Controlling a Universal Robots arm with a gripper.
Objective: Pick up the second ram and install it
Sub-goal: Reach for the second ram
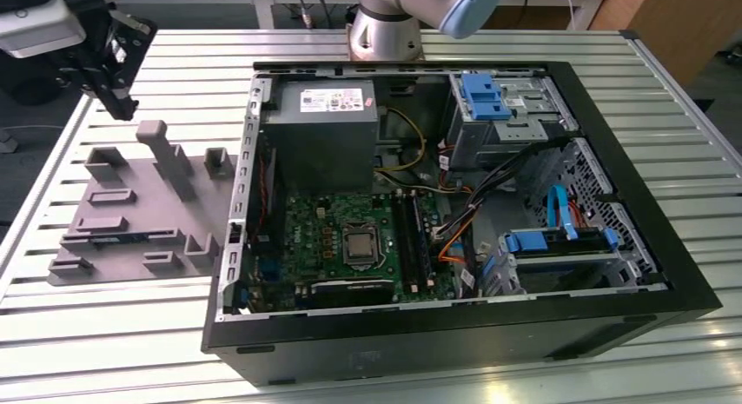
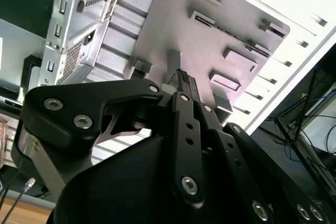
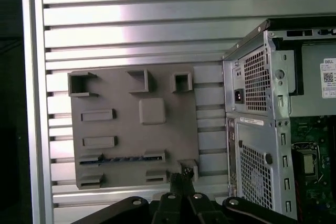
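Note:
The second ram is a thin dark stick lying on edge between two grey blocks of the grey holder plate. In the exterior view the ram sits near the plate's front, on the exterior view's left of the open computer case. My gripper hangs high over the plate's back edge, well apart from the ram. Its black fingers meet at the tips with nothing between them. In the first wrist view the gripper points at a small block at the plate's corner.
A tall grey post and several raised blocks stand on the holder plate. The case holds the motherboard, long black slots, a power supply, blue drive brackets and loose cables. The slatted table ends close on the exterior view's left.

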